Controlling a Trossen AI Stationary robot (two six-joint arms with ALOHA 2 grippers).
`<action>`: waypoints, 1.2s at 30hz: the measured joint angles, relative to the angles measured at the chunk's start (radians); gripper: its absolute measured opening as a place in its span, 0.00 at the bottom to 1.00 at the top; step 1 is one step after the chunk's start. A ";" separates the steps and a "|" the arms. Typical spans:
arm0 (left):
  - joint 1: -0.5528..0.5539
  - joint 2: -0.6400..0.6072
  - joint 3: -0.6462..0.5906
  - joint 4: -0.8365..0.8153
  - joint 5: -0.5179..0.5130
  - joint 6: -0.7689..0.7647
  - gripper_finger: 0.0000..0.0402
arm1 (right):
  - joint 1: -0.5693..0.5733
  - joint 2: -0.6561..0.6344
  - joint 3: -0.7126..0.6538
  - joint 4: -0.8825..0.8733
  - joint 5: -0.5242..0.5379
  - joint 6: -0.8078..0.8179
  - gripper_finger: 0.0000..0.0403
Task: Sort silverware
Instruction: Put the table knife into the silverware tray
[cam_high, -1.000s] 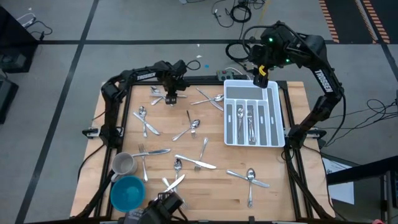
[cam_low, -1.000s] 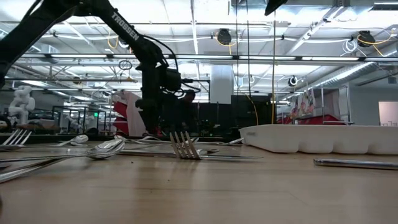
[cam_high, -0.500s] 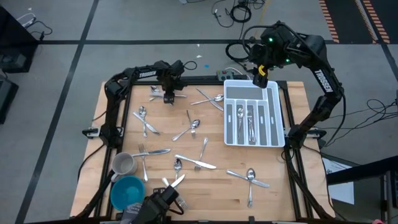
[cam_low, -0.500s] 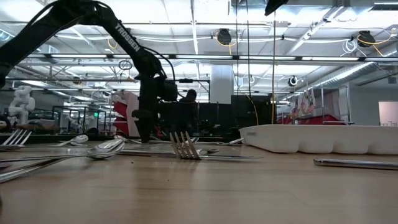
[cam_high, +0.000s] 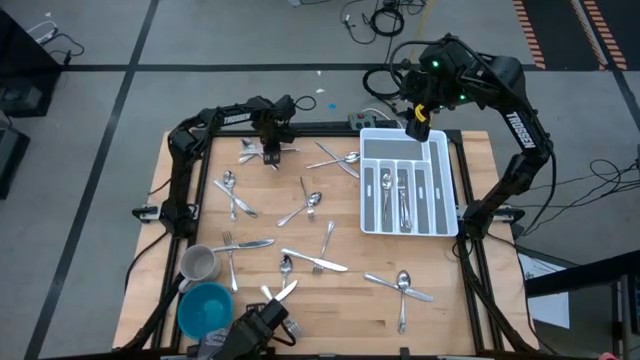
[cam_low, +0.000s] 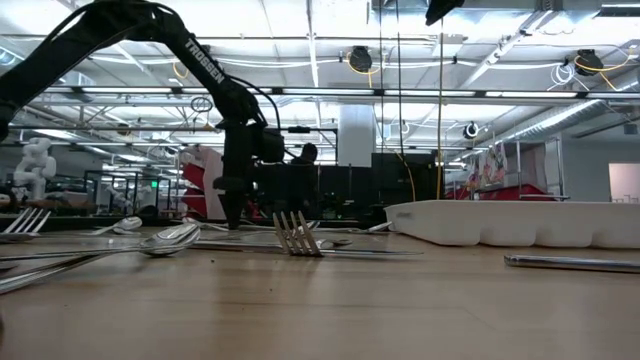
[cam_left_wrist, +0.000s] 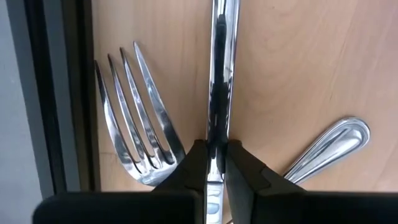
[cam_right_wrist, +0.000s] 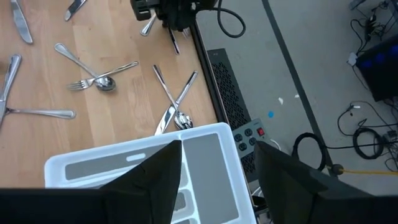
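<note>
I am reading TROSSEN on both arms, left gripper clamping a knife at the table's far edge, right gripper hovering, jaws wide, over the tray.

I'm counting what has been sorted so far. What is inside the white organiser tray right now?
The white organiser tray holds a few pieces of silverware in its long middle slots. The right gripper hangs over its far end, covering part of that end.

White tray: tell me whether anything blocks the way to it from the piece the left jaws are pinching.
Nothing visible does. The left gripper has its jaws closed on a slim utensil at the table's far left corner. Crossed silverware lies flat on the wood between there and the white tray. The right gripper hovers open over the tray's far edge.
</note>
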 joint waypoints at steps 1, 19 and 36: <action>0.000 -0.001 0.000 -0.004 -0.002 -0.012 0.08 | 0.000 0.000 0.000 0.000 0.000 0.001 0.48; -0.064 -0.096 -0.008 -0.102 -0.009 -0.152 0.08 | 0.000 0.000 0.000 0.000 0.000 0.000 0.48; -0.302 -0.332 0.074 0.004 -0.020 0.006 0.08 | 0.000 -0.077 -0.001 0.000 0.009 0.070 0.48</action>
